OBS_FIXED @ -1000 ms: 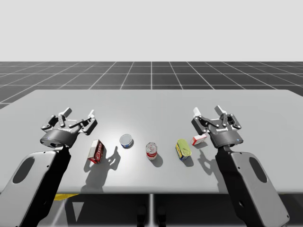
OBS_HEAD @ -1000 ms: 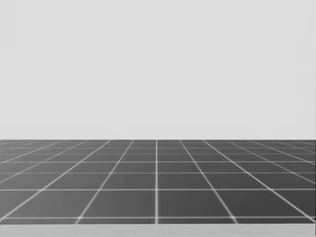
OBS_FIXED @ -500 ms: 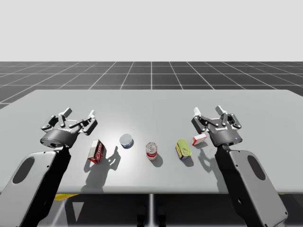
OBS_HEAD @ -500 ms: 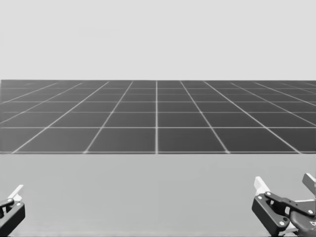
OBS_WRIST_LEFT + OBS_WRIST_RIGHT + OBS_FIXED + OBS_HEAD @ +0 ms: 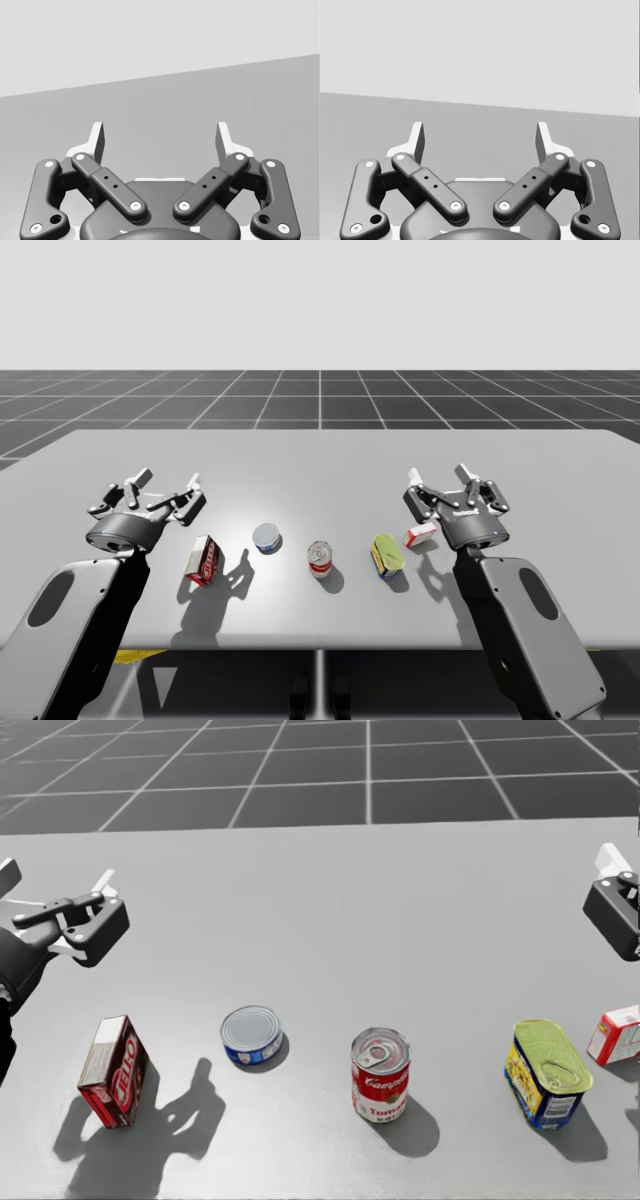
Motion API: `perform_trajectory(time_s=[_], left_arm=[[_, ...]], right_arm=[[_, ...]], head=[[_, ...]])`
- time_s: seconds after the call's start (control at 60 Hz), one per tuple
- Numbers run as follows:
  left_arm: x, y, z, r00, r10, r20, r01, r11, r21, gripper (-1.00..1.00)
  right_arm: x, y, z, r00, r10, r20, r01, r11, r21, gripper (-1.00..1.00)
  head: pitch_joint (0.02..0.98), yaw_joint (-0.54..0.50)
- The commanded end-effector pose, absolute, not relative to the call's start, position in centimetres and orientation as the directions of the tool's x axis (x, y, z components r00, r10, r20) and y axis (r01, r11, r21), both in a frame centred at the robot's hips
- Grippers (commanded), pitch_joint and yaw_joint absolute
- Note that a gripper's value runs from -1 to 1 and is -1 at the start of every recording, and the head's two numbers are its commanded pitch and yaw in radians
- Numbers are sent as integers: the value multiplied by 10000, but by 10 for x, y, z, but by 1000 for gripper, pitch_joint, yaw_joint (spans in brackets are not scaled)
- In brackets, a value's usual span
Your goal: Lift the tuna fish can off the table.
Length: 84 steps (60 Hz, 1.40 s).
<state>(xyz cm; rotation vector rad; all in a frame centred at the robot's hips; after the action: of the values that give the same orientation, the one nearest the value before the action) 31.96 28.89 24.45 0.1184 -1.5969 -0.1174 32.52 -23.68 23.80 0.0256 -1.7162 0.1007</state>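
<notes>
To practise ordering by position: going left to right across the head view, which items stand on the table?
From the left: red upright cardboard box → short round blue-sided metal can → tall red-and-white cylindrical can → yellow-and-blue rectangular tin → small red-and-white box.

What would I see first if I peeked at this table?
A row of groceries on the grey table: a red box at the left end, then the short blue can, a red-and-white can, a yellow tin and a small red-and-white box. My left gripper and right gripper hang open at either end.
</notes>
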Motion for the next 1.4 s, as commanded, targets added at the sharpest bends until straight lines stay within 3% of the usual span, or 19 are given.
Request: perform_trajectory(time_s=[0.017, 0.3, 0.5, 0.633, 0.817, 1.117, 1.15, 1.183, 1.4], left_arm=[[321, 289, 244, -272, -1523, 9880, -20, 9883, 1523, -1000], [321, 287, 245, -273, -1510, 9882, 93, 9884, 1513, -1000], [312, 275, 254, 38, -1068, 9943, 832, 9909, 1061, -1000], [286, 259, 274, -195, -1016, 9946, 1422, 9844, 1033, -1000], [247, 234, 283, 182, -865, 9961, 2301, 9699, 800, -1000], [200, 202, 250, 953, -1011, 9903, 2622, 9622, 730, -1000], [198, 201, 246, 998, -1143, 9884, 2575, 9625, 853, -1000], [196, 199, 240, 1206, -871, 9889, 2657, 9626, 524, -1000], [192, 187, 209, 1952, -929, 9764, 2746, 9609, 365, -1000]], right_arm=[[326, -236, 237, -1458, 553, 9878, -738, 9951, -666, -1000], [326, -234, 236, -1463, 725, 9866, -703, 9940, -835, -1000], [326, -233, 236, -1464, 691, 9868, -681, 9945, -797, -1000], [326, -235, 236, -1463, 666, 9870, -668, 9948, -770, -1000], [326, -235, 236, -1434, 631, 9877, -673, 9950, -734, -1000], [327, -235, 236, -1460, 627, 9873, -658, 9952, -729, -1000], [327, -235, 236, -1461, 628, 9873, -658, 9952, -731, -1000], [327, -235, 235, -1466, 638, 9871, -664, 9950, -742, -1000], [327, -235, 235, -1494, 666, 9865, -648, 9949, -770, -1000]], head=[[778, 157], [847, 234], [831, 228], [825, 225], [831, 229], [824, 230], [825, 232], [825, 232], [828, 237]])
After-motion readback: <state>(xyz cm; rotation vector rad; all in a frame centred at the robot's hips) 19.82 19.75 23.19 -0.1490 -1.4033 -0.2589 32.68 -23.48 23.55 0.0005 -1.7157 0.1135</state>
